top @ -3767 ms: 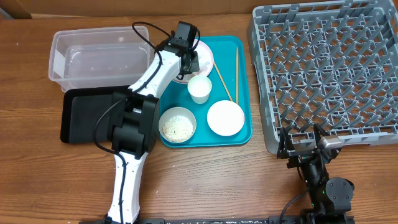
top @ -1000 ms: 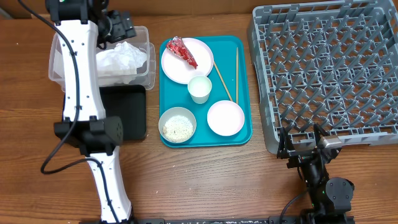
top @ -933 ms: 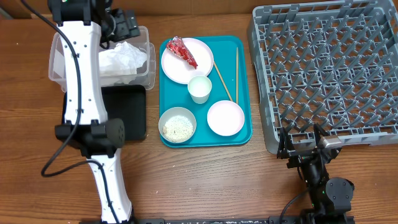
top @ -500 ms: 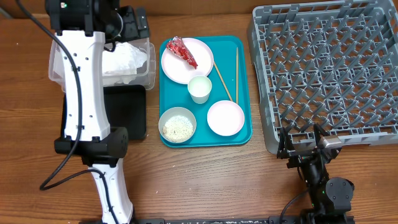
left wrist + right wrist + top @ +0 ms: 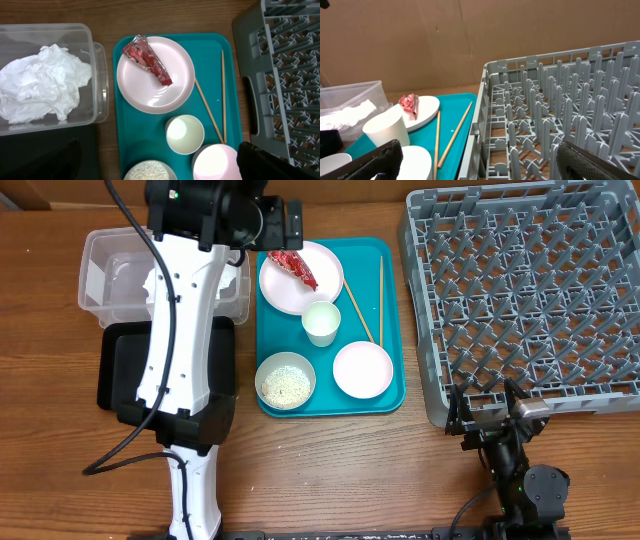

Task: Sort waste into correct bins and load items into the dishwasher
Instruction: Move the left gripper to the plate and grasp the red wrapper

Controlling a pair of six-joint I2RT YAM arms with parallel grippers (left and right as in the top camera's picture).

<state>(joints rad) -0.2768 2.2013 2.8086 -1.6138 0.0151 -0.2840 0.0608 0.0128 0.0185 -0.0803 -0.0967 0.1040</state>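
Observation:
My left gripper hangs open and empty above the top left rim of the white plate, where the red wrapper lies. The crumpled napkin rests in the clear tub. On the teal tray sit a cup, a bowl of rice, an empty bowl and two chopsticks. The black tray lies in front of the tub. My right gripper stands open by the near edge of the grey dish rack.
The teal tray lies between the bins and the rack. My white left arm crosses over the black tray and the tub's right part. Bare wooden table runs along the front.
The napkin went from the plate into the clear tub. Over the last second my left gripper swung right, from above the tub to the plate's edge. The right arm stayed put.

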